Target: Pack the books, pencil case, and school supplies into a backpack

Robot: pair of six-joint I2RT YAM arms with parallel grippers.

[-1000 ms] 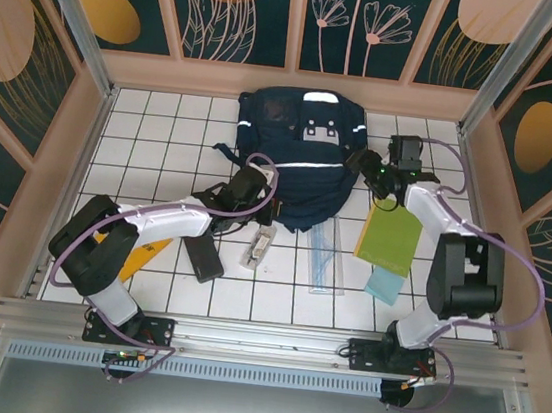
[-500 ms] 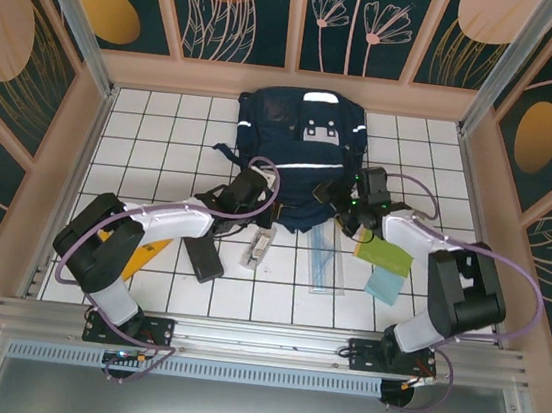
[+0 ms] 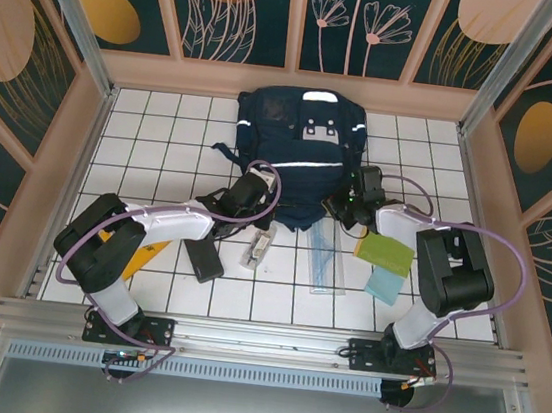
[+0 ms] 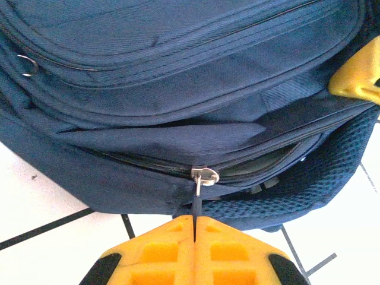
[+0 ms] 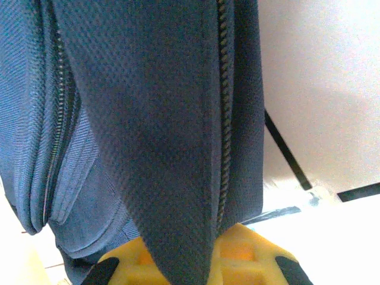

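Left end effector [image 4: 195, 227] pinches backpack [image 4: 178, 89], white-tiled table [image 4: 35, 190].

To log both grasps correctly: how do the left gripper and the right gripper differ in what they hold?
The left gripper pinches a thin zipper pull; the right gripper clamps a broad fold of mesh fabric. The left gripper's jaws almost meet; the right gripper's jaws stand apart around the fold. Both are shut on parts of the navy backpack.

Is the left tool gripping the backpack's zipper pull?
Yes, the left tool is shut on the zipper pull hanging from the navy backpack.
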